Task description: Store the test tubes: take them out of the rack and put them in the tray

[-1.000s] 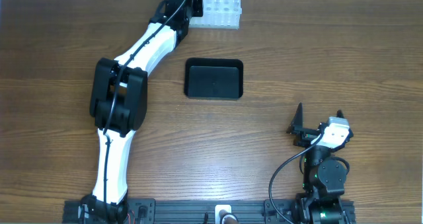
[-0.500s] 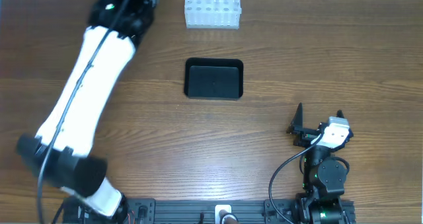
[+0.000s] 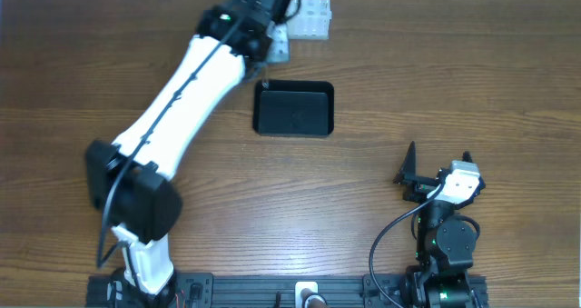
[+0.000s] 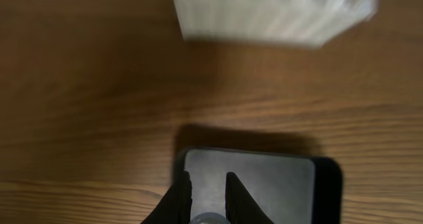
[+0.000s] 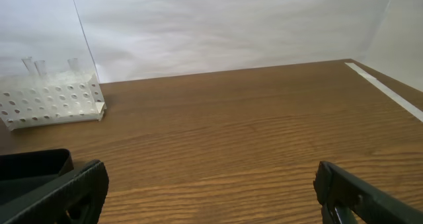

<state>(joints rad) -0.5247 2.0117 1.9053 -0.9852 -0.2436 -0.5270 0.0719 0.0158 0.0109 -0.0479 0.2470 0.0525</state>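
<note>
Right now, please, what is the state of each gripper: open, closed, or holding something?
Left gripper: closed on a test tube, above the tray.
Right gripper: open, holding nothing.

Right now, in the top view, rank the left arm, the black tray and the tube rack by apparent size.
1. left arm, by far the largest.
2. black tray.
3. tube rack, smaller as seen, but the arm covers part of it, so its rank against the tray is unsure.

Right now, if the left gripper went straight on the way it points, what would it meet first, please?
Most likely the floor of the black tray, directly ahead; depth is hard to judge.
</note>
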